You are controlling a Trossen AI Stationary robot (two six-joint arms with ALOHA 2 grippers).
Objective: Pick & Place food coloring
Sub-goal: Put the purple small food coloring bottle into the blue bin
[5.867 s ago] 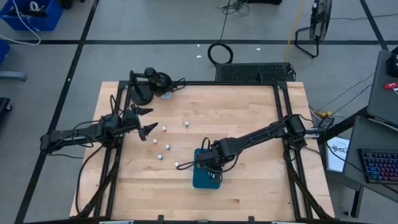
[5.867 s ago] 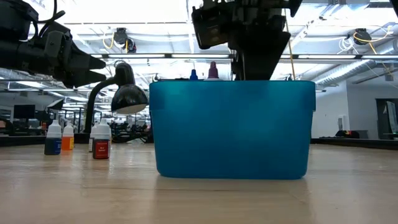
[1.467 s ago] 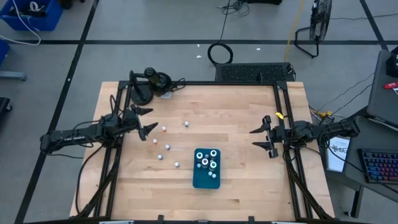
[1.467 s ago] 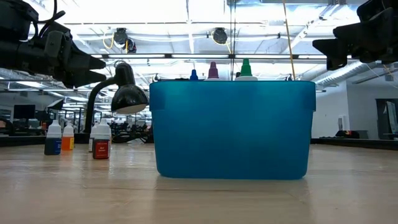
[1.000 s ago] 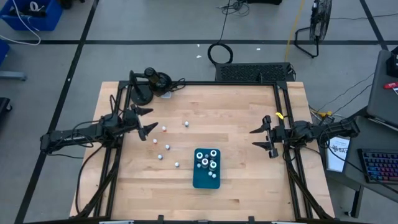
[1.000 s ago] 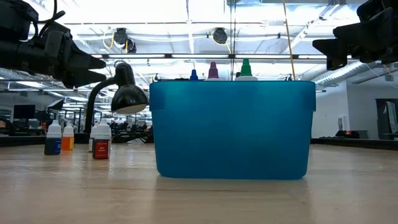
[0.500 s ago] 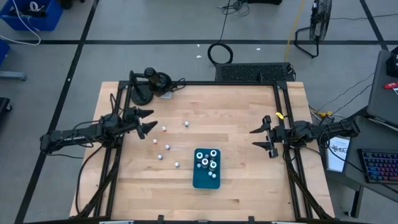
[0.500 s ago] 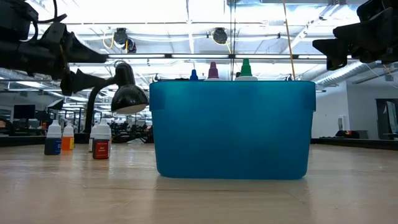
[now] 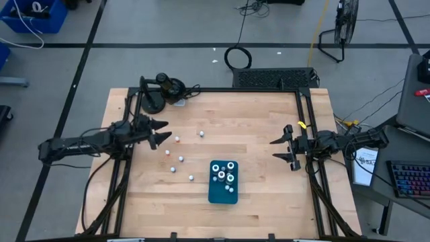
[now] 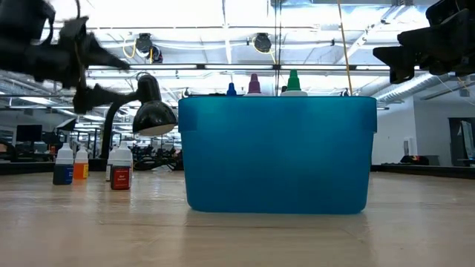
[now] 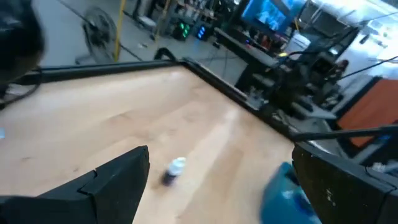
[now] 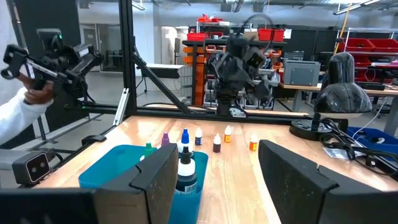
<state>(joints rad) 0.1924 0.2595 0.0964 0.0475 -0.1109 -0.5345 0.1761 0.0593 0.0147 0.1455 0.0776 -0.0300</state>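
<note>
High view: your left gripper (image 9: 160, 132) hovers over counter (image 9: 255, 121) left side, fingers spread, holding nothing. Your right gripper (image 9: 283, 150) waits near right edge, fingers apart, empty. Several food coloring bottles (image 9: 225, 176) stand in teal bin (image 9: 216, 195); loose bottles (image 9: 176, 158) stand on counter between left gripper and bin

A: What colour is the deep rectangular plastic bin (image 9: 217, 193)?

B: Teal, on a pale blond wooden table (image 9: 255, 121) framed in black.

A: And the tiny white-capped food colouring bottles (image 10: 121, 167)?

B: In the low view one body is dark blue, one orange, one red. Green, purple and blue tips (image 10: 293, 80) poke above the bin's rim at twelve o'clock.

A: The lamp?

B: The domed desk lamp (image 10: 151, 110) is black.
</note>
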